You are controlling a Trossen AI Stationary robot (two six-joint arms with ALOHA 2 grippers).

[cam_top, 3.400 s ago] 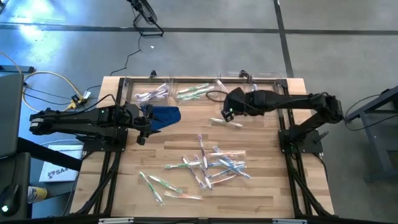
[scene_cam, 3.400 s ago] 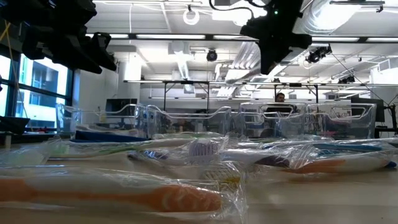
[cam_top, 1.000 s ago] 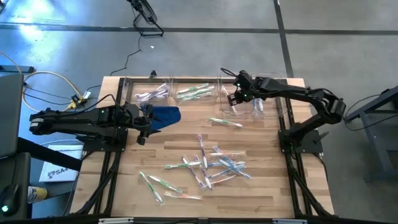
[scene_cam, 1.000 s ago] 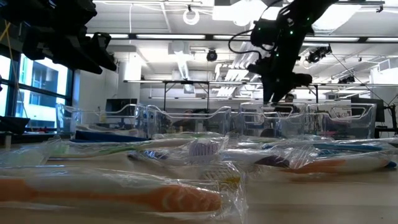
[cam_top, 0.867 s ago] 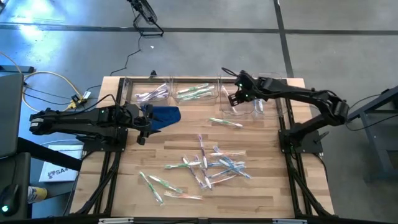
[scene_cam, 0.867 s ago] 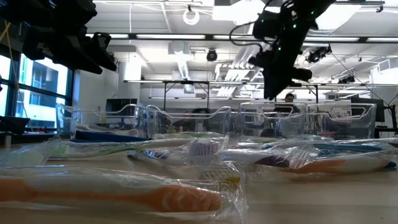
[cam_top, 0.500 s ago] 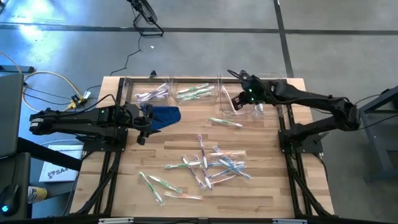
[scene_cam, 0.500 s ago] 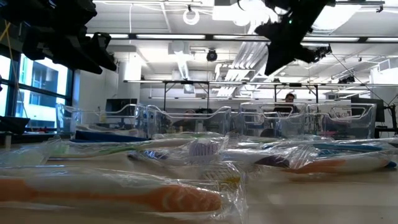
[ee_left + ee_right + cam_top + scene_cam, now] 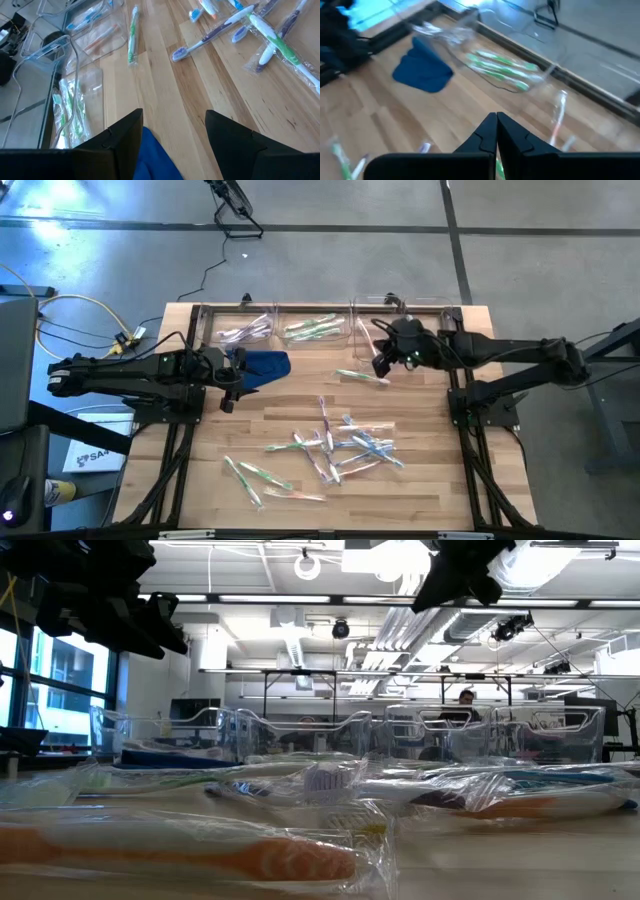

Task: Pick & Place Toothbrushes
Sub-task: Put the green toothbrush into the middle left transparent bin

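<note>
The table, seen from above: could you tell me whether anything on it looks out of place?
Yes, one thing: a crumpled blue cloth lies by the left gripper, among toothbrushes and clear bins; it is neither.

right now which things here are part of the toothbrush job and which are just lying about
Job:
loose toothbrushes
lone toothbrush
clear bins
right gripper, shut, empty
left gripper, open

Lying about:
blue cloth
yellow cable

No legible txt or labels on the table
</note>
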